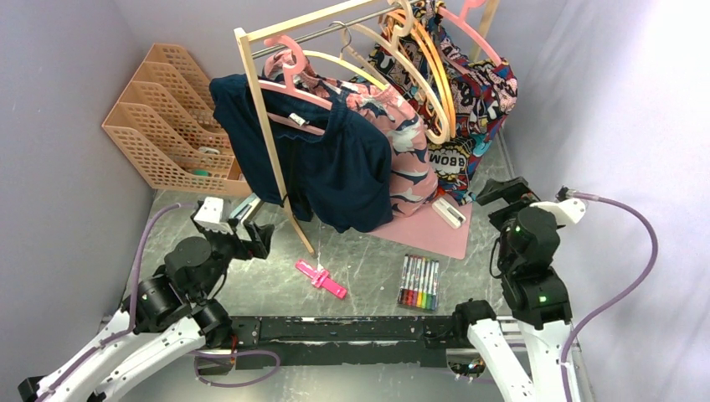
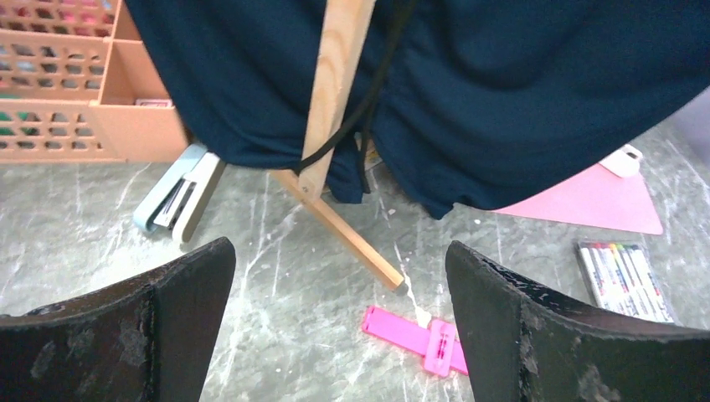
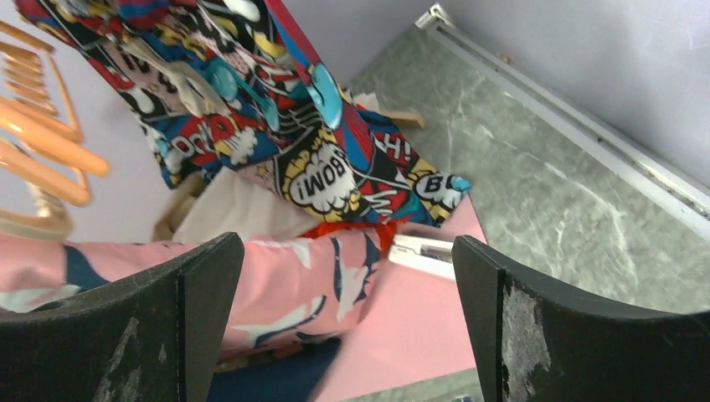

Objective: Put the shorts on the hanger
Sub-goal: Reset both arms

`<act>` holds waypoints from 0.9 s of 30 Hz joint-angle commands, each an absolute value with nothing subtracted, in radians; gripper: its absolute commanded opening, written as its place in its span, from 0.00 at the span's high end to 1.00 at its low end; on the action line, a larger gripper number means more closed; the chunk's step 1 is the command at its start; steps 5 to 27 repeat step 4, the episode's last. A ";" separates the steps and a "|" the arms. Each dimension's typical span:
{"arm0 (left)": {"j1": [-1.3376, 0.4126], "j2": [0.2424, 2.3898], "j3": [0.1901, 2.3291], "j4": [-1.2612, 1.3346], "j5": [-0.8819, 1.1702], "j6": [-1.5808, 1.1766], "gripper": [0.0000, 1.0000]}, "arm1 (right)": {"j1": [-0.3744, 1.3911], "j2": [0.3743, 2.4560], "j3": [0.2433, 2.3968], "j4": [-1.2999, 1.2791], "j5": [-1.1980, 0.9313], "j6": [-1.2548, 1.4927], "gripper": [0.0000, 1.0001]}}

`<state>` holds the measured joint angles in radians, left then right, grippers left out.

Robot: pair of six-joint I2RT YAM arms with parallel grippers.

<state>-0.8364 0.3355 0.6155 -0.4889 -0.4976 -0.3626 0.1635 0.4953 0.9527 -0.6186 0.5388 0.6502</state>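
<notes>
Nearest the lens, left end effector (image 1: 251, 237): black fingers spread wide, nothing between them, hovering well above the table (image 1: 368, 260) just in front of a wooden clothes rack (image 1: 264, 126). Right end effector (image 1: 501, 191): likewise spread wide and empty, raised near the rack's right end, facing the shorts (image 1: 473, 92).

Shorts hanging at the far right of the rail, draped over the pale-pink hanger (image 1: 484, 42). Comic-book print in red, teal, yellow, black and white, crowded with speech bursts. Yellow "BOOM" burst near the lower edge. Fabric bunched and folded rather than flat.

Table of grey marbled stone with pale veins. From left to right:
- Tan lattice file trays (image 1: 163, 117) stacked at the back left corner.
- Pale-blue stapler (image 1: 243, 208) lying beside the rack's foot.
- Navy garment (image 1: 335, 167) hanging from the rail's left end.
- Flat bright-pink plastic piece (image 1: 321, 279) lying on the bare stone.
- Pink garment with navy-and-white pattern (image 1: 410, 151) hanging mid-rail.
- Empty cream hangers (image 1: 368, 71) and orange hangers (image 1: 435, 75) hanging beside it.
- Row of coloured markers (image 1: 419, 283) in a clear case.
- Pink mat (image 1: 427, 233) under the clothes, with a small white object (image 1: 449, 212) lying on it.

Plain lilac-grey walls (image 1: 59, 126) closing in at the left, back and right.
</notes>
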 commanded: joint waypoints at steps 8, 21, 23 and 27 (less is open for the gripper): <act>-0.830 0.365 0.655 -0.534 -0.606 -0.424 0.01 | 0.203 0.478 0.914 -0.593 0.580 0.637 0.00; -0.830 0.365 0.655 -0.534 -0.606 -0.424 0.01 | 0.203 0.478 0.914 -0.593 0.580 0.637 0.00; -0.830 0.365 0.655 -0.534 -0.606 -0.424 0.01 | 0.203 0.478 0.914 -0.593 0.580 0.637 0.00; -0.830 0.365 0.655 -0.534 -0.606 -0.424 0.01 | 0.203 0.478 0.914 -0.593 0.580 0.637 0.00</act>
